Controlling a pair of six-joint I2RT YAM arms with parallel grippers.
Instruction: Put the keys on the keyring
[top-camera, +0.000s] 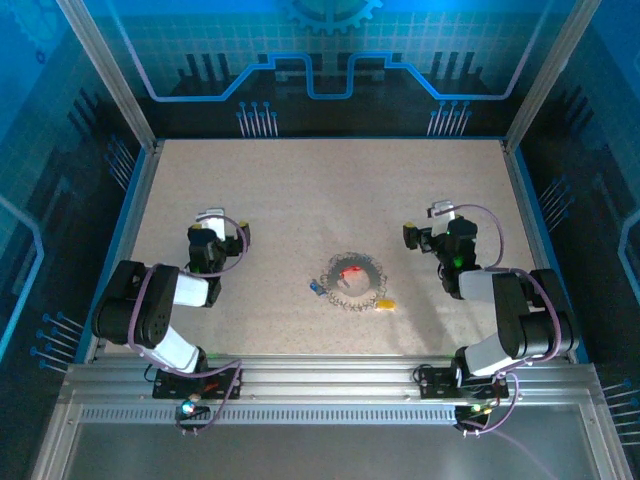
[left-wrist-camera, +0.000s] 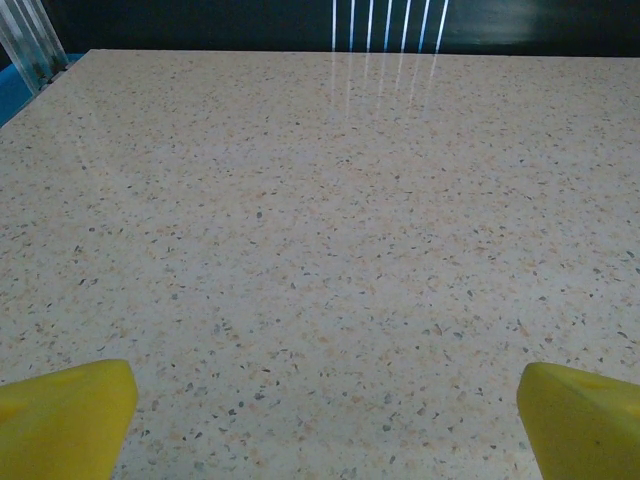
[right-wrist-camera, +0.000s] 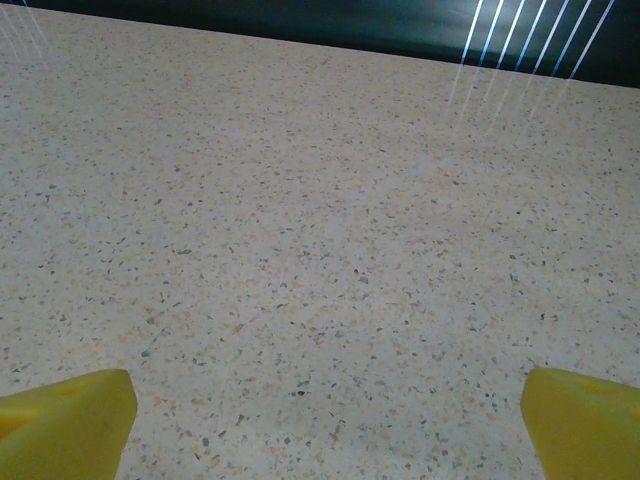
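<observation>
The keyring (top-camera: 355, 282), a thin dark bumpy loop, lies flat on the speckled table near its middle front. A red-headed key (top-camera: 350, 271) lies inside the loop. A blue-headed key (top-camera: 315, 288) rests just outside the loop's left side, and a yellow-headed key (top-camera: 388, 303) just off its lower right. My left gripper (top-camera: 212, 220) stands well left of the ring, and my right gripper (top-camera: 440, 218) well right of it. The left gripper (left-wrist-camera: 325, 425) is open, its yellow fingertips (left-wrist-camera: 65, 415) wide apart over bare table. The right gripper (right-wrist-camera: 325, 430) is equally open with nothing between its fingertips (right-wrist-camera: 65, 420).
The table (top-camera: 320, 190) is walled by a blue-lit frame with metal posts at the far corners. An aluminium rail (top-camera: 320, 395) with the arm bases runs along the near edge. Both wrist views look across bare speckled tabletop toward the dark back wall.
</observation>
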